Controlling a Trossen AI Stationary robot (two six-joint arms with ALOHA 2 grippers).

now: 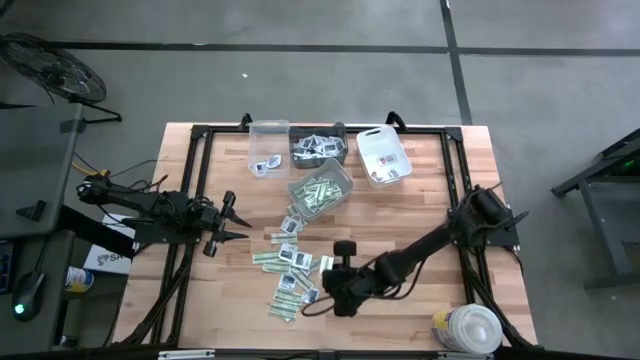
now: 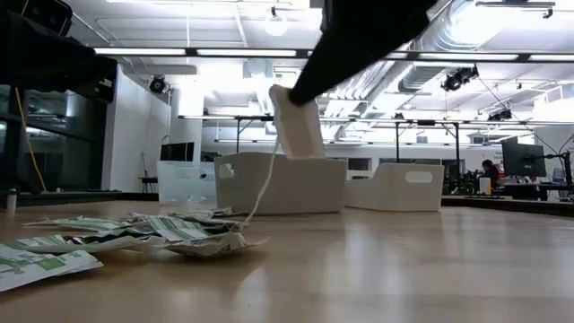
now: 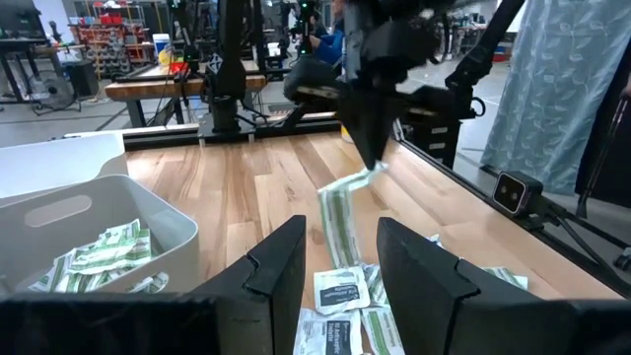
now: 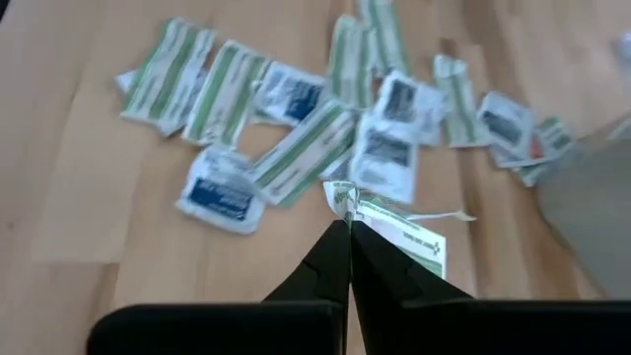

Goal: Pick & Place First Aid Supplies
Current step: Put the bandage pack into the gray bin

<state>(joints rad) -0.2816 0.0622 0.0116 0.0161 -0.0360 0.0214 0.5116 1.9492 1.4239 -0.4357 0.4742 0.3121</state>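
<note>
Packets lie scattered on the table from above, my left gripper spread beside them. My right wrist camera shows the right gripper pinching what looks like a green-and-white strip, lifted above the pile.

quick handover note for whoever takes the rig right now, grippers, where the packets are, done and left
Right gripper: shut on a green-and-white strip packet, lifted above the loose pile mid-table.
Left gripper: open, empty, waiting at the left side of the table.
Done: some strips lie in the grey bin, some square packets in the dark bin.
Left: many packets are unsorted on the table; the held strip is not yet binned.
</note>
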